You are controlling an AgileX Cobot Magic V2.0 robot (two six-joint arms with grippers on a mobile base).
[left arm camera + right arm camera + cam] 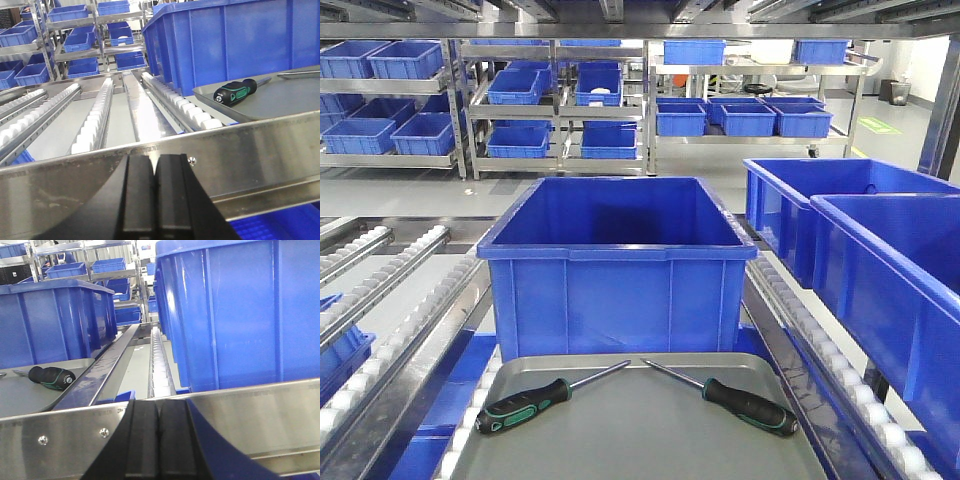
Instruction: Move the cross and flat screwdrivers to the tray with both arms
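Two screwdrivers with black-and-green handles lie on a grey metal tray (650, 430) at the bottom of the front view. The left screwdriver (535, 397) points its shaft up and right; the right screwdriver (740, 400) points its shaft up and left. The tips nearly meet. The left wrist view shows the left screwdriver's handle (235, 92) on the tray (280, 102). The right wrist view shows the right screwdriver's handle (51, 377). My left gripper (155, 170) is shut and empty, low behind a steel rail. My right gripper (159, 415) is shut and empty, also behind a rail. Neither gripper shows in the front view.
A large blue bin (620, 260) stands just behind the tray. Two more blue bins (880, 250) sit on the right. Roller conveyor rails (400, 300) run on both sides. Shelves with blue bins (560, 100) stand far back.
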